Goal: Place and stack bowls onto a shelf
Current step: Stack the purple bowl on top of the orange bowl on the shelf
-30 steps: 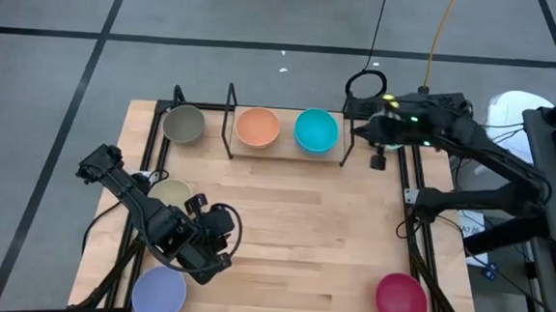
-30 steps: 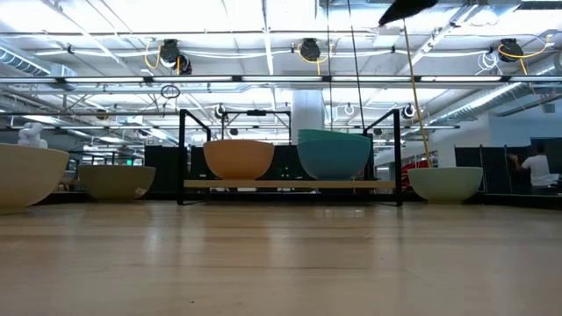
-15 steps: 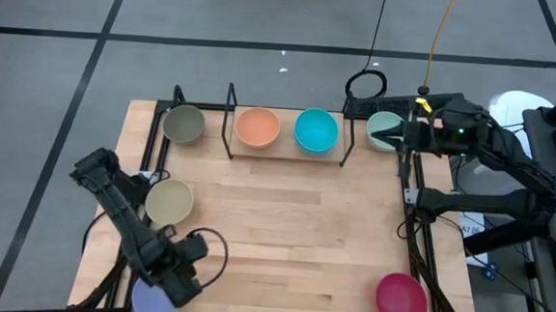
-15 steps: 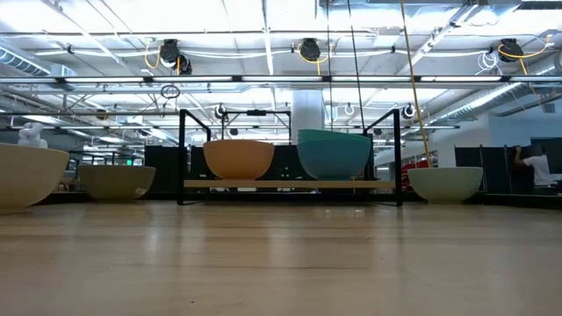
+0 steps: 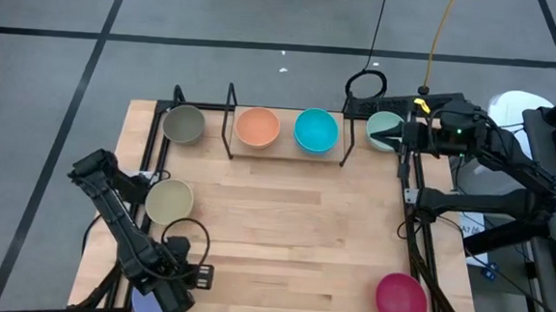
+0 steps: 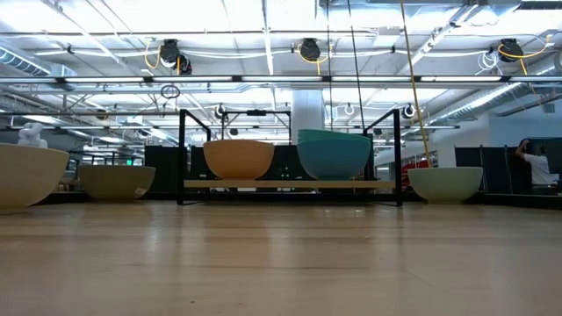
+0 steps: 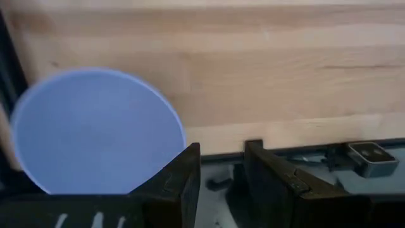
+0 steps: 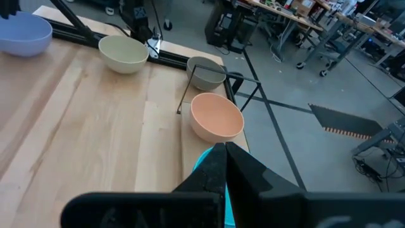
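My left gripper (image 5: 180, 278) is open at the table's near-left corner, beside the lavender bowl (image 7: 95, 130), which my arm mostly covers in the high view. My right gripper (image 8: 225, 152) is shut, high above the mint green bowl (image 5: 382, 127), which rests on the table right of the shelf (image 6: 290, 184). The orange bowl (image 5: 258, 127) and the cyan bowl (image 5: 315, 130) sit side by side on the shelf's board. The grey-olive bowl (image 5: 183, 124), the beige bowl (image 5: 169, 201) and the magenta bowl (image 5: 401, 299) stand on the table. A blue bowl shows under the cyan one. My left gripper has one finger by the lavender bowl's rim. Whether it touches the rim, I cannot tell. The bowl stands upright on the table.
Black frame rails (image 5: 416, 232) run along the table's left and right edges. The shelf's upright rods (image 5: 231, 105) rise at the far edge. Bare wood (image 5: 293, 225) fills the table's middle. A person (image 6: 531, 162) stands far off in the room.
My left gripper has swung from beside the beige bowl toward the table's near edge and now stands beside the lavender bowl, hiding most of it. My right gripper drew back toward the right edge, uncovering the mint green bowl, and has left the low view.
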You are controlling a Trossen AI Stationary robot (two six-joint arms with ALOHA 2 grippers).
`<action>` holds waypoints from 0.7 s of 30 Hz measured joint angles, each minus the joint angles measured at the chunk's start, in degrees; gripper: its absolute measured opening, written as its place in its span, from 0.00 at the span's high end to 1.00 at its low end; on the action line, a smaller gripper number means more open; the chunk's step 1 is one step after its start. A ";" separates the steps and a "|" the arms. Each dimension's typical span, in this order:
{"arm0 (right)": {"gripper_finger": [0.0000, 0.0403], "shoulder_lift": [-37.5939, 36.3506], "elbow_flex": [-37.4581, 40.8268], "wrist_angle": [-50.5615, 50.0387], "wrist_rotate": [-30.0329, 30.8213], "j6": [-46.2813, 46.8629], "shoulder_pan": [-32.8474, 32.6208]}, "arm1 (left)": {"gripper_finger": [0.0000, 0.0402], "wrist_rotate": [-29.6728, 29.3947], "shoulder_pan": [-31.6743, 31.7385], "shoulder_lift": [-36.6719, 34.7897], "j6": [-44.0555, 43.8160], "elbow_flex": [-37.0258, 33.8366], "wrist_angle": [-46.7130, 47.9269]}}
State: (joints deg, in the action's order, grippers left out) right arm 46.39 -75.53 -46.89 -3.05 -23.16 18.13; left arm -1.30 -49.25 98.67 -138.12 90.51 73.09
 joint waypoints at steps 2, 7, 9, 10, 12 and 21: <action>1.00 0.00 0.00 0.00 0.00 0.00 0.00 | 0.68 0.02 0.09 0.67 -1.77 0.01 -0.97; 1.00 0.00 0.00 0.02 0.00 -0.64 0.01 | 0.68 2.47 -0.09 3.04 -2.66 0.01 -0.30; 1.00 0.00 0.00 0.03 0.00 -1.63 0.02 | 0.68 3.80 -0.23 4.12 -2.96 0.01 -0.34; 1.00 0.00 0.00 0.04 0.00 -1.89 0.02 | 0.68 4.04 -0.27 4.52 -3.18 0.01 -0.56; 1.00 0.00 0.00 0.11 0.00 -2.07 0.02 | 0.68 4.99 -0.28 5.19 -3.22 0.01 -1.77; 1.00 0.00 0.00 0.11 0.00 -2.16 0.02 | 0.68 5.88 -0.11 8.36 -3.48 0.01 -2.91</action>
State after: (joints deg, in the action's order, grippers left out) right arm 46.39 -75.53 -46.78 -3.05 -25.32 18.15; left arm 4.58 -49.36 107.03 -141.60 90.52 70.18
